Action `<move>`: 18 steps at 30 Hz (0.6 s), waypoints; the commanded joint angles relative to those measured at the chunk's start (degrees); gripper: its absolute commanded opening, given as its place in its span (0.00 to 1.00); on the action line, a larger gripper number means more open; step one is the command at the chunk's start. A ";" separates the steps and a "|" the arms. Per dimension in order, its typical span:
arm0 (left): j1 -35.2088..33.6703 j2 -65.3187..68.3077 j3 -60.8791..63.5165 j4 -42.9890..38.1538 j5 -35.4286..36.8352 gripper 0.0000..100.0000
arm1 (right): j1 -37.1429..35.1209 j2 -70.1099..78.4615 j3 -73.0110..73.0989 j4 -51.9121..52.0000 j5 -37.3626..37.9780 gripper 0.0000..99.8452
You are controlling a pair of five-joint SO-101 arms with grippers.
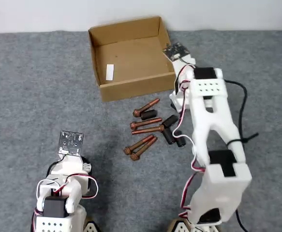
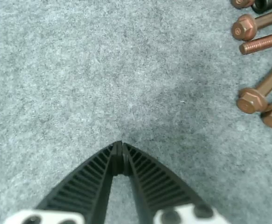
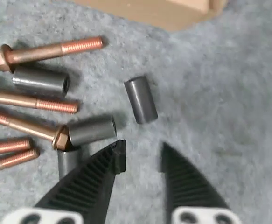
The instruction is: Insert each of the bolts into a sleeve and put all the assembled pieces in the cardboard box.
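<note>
Bolts (image 1: pixel 146 123) lying flat, roughly parallel, right gripper (image 3: pixel 139 156) spread, left gripper (image 2: pixel 122 149) pressed together

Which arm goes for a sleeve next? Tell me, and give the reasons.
Right, probably. The right gripper is open, with a loose sleeve lying just ahead of its fingertips. The left gripper is shut over grey carpet, and the bolts lie off to its side.

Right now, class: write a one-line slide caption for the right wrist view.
Open right gripper near a lone sleeve, copper bolts alongside, cardboard box beyond.
</note>
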 commanded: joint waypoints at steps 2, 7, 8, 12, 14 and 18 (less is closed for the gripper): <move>0.18 -0.62 -0.48 0.53 0.44 0.01 | -1.19 4.44 -7.74 -0.04 0.70 0.21; 0.18 -0.62 -0.48 0.53 0.44 0.01 | -1.63 12.18 -15.91 0.04 0.70 0.20; 0.18 -0.62 -0.48 0.53 0.44 0.01 | -1.89 13.76 -17.23 0.13 0.70 0.20; 0.18 -0.62 -0.48 0.53 0.44 0.01 | -2.24 19.38 -21.45 0.04 0.70 0.20; 0.18 -0.62 -0.48 0.53 0.44 0.01 | -2.15 22.02 -23.38 0.31 0.70 0.20; 0.18 -0.62 -0.48 0.53 0.44 0.01 | -2.15 26.24 -24.70 0.57 0.70 0.18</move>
